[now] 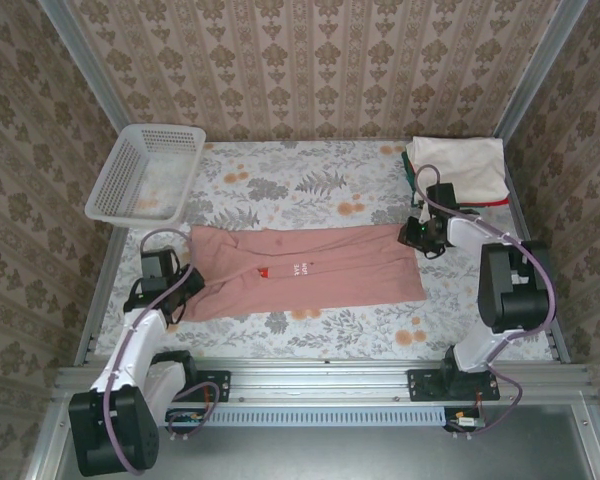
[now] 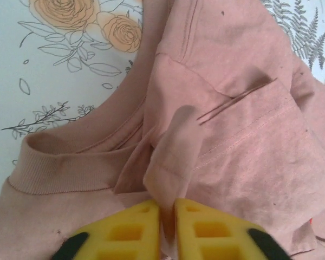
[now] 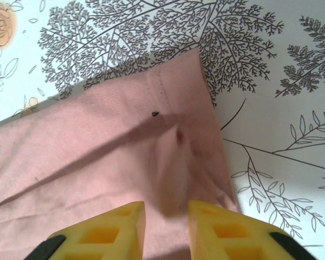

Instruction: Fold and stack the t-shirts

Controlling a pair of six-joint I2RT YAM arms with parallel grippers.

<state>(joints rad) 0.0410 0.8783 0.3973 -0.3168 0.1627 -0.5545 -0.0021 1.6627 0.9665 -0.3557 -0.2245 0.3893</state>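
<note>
Floral tablecloth covers the table seen from above, with the dusty-pink cotton t-shirt spread flat mid-table and a folded cream t-shirt at far right. Left wrist: your left gripper pinches a fold beside the ribbed collar, jaws nearly closed. Right wrist: your right gripper has its jaws parted over the puckered hem corner.

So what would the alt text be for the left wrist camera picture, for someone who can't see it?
Close up, two yellow fingers pinch a raised fold of a dusty-pink t-shirt right beside its ribbed collar. The shirt lies rumpled on a cloth printed with flowers and leaves.
</note>
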